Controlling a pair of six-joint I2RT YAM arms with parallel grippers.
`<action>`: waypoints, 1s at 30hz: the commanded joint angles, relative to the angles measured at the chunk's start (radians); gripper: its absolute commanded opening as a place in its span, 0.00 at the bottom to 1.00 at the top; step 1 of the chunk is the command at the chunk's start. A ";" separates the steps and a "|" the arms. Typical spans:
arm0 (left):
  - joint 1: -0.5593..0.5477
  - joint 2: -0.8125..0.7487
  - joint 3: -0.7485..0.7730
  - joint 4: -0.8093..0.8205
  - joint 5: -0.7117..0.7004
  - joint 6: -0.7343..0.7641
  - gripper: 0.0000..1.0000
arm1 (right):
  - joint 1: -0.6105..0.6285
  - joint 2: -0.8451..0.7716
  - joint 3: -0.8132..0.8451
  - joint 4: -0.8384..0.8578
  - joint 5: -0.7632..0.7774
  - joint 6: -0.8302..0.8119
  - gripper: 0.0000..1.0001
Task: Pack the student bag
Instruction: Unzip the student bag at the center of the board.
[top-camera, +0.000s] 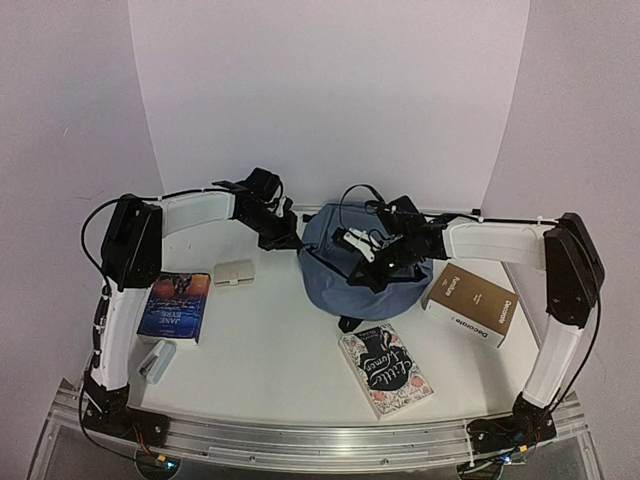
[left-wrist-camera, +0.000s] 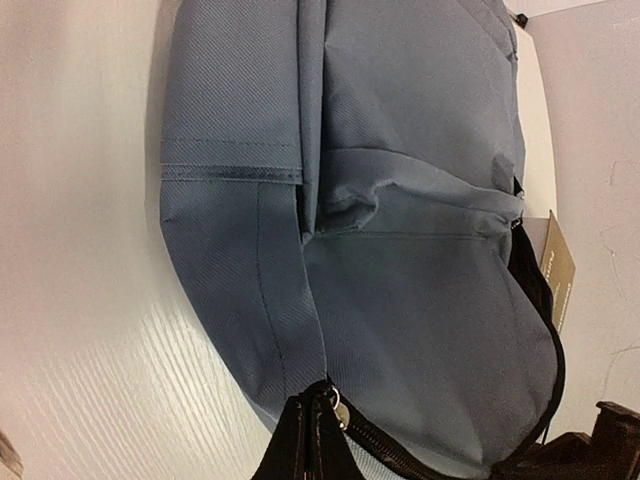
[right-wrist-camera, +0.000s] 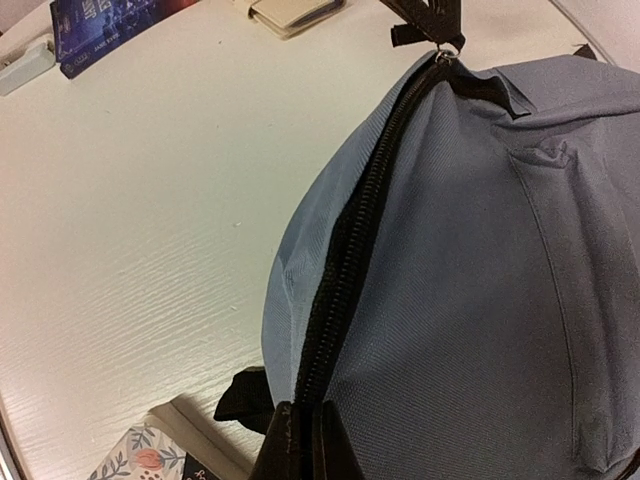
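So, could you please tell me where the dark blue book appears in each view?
Top external: dark blue book, at left, below centre.
Left wrist: not in it.
Right wrist: the book in the top-left corner.
Shared landmark: the student bag, in all three.

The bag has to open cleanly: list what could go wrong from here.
1. Left jaws and right jaws pinch only thin spots on the zipper of the student bag, which looks shut; either grip may slip.
2. Nothing else pins the soft bag down, so a pull may drag it into the floral book or brown box.
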 joint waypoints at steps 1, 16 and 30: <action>0.106 0.079 0.097 0.042 -0.093 -0.017 0.00 | 0.007 0.003 0.036 -0.106 -0.041 0.037 0.00; 0.190 0.241 0.352 0.059 0.028 0.004 0.01 | 0.017 0.154 0.223 -0.095 -0.031 0.130 0.00; 0.200 -0.109 -0.068 0.153 0.043 0.019 0.67 | 0.011 0.298 0.485 -0.105 -0.014 0.333 0.51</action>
